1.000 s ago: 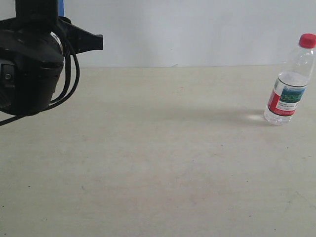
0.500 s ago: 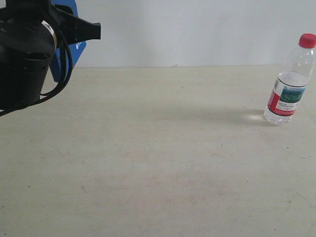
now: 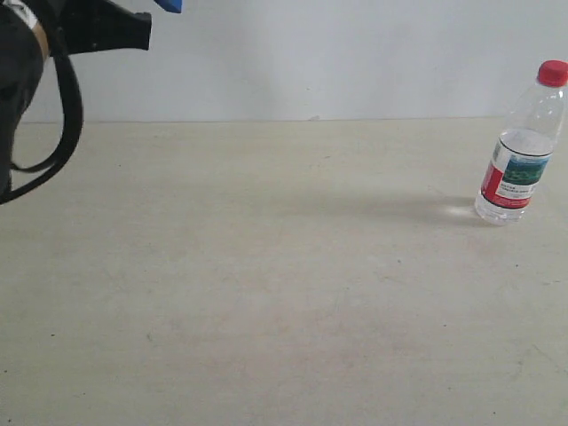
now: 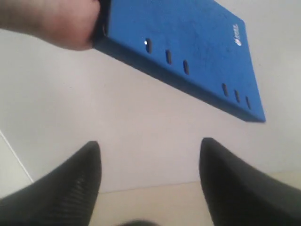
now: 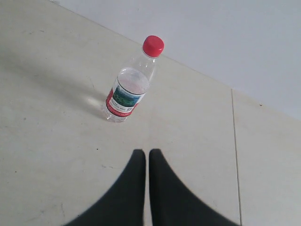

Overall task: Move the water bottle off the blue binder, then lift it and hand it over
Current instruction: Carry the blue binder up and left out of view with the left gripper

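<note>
**A:** What filled most of the scene?

**B:** The pale counter (image 3: 284,293), bare across its middle, with a white wall (image 3: 355,53) behind it. A thin seam (image 5: 233,141) ran through the counter near the right arm.

**A:** And the blue binder (image 4: 188,42)?

**B:** It was off the counter, up against the wall, gripped at one corner by what looked like a person's hand (image 4: 51,21). The left fingers (image 4: 66,188) were spread wide, clear of the binder and holding nothing. From the exterior view only a sliver of blue showed at the top edge, beside the black left arm (image 3: 27,71).

**A:** Where was the water bottle (image 3: 519,146)?

**B:** It stood upright on the counter at the far right of the exterior view, near the wall and well apart from the binder. The right fingers (image 5: 134,188) were pressed together with nothing between them. They pointed roughly toward the bottle but were well short of it.

**A:** Could anything be read?

**B:** Not really. The label (image 5: 123,99) showed a red band, white and a green picture, but its print was too small to make out. The red cap (image 5: 153,45) sat on the neck. The binder had a row of small holes (image 4: 186,67) along one edge. It also had a small white logo (image 4: 237,35) near a corner, with lettering too blurred to read.
</note>
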You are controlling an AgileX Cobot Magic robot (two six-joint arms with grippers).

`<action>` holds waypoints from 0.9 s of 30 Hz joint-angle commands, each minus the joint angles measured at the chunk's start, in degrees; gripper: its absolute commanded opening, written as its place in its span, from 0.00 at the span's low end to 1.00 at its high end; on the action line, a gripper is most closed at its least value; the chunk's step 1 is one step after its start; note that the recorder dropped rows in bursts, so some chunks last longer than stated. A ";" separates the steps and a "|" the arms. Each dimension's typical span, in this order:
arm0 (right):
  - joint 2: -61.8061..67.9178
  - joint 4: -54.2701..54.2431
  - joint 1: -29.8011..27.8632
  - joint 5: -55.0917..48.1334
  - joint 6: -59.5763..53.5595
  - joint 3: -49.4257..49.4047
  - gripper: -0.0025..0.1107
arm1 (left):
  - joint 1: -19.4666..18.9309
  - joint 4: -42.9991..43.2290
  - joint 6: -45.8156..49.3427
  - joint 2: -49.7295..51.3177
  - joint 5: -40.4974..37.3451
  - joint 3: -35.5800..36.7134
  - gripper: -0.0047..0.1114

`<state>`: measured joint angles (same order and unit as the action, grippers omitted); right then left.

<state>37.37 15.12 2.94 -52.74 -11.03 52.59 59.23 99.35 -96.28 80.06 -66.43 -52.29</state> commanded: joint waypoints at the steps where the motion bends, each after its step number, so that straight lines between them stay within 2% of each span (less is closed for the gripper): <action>1: -0.22 0.59 -0.04 0.04 0.16 -0.11 0.02 | 1.61 0.10 0.59 -2.56 5.02 7.54 0.26; 2: -0.22 0.59 -0.04 0.04 0.16 -0.11 0.02 | 1.61 0.60 0.59 -2.69 7.52 9.86 0.14; 3: -0.22 0.59 -0.04 0.04 0.16 -0.11 0.02 | 1.33 0.60 1.43 -2.69 9.58 11.12 0.09; 5: -0.22 0.57 -0.04 0.28 0.16 -0.11 0.02 | 0.21 0.60 3.50 -2.69 16.47 12.85 0.09; 9: -0.22 0.57 -0.04 0.64 0.16 -0.11 0.02 | -4.70 0.60 12.19 -2.57 39.67 15.00 0.09; 10: -0.22 0.57 -0.04 0.64 0.16 -0.11 0.02 | -6.15 0.60 14.38 -2.47 43.15 15.26 0.09; 11: -0.22 0.57 -0.04 0.64 0.16 -0.11 0.02 | -8.35 0.60 17.89 -2.32 46.04 15.24 0.09; 14: -0.22 0.57 -0.04 0.64 0.28 -0.11 0.02 | -14.40 0.60 22.54 -1.54 45.32 15.24 0.09; 17: -0.22 0.46 -0.04 0.64 0.28 -0.11 0.02 | -24.54 0.60 21.42 -0.23 46.41 15.24 0.09; 22: -0.22 0.35 -0.04 0.76 0.51 -0.11 0.02 | -41.98 0.60 11.98 2.57 57.36 15.24 0.09; 27: -0.22 0.24 -0.04 1.10 0.51 -0.11 0.02 | -56.71 0.60 11.41 5.48 66.43 15.24 0.09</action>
<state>37.37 15.26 2.94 -52.32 -10.67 52.59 8.59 99.84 -83.72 84.60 -4.61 -37.34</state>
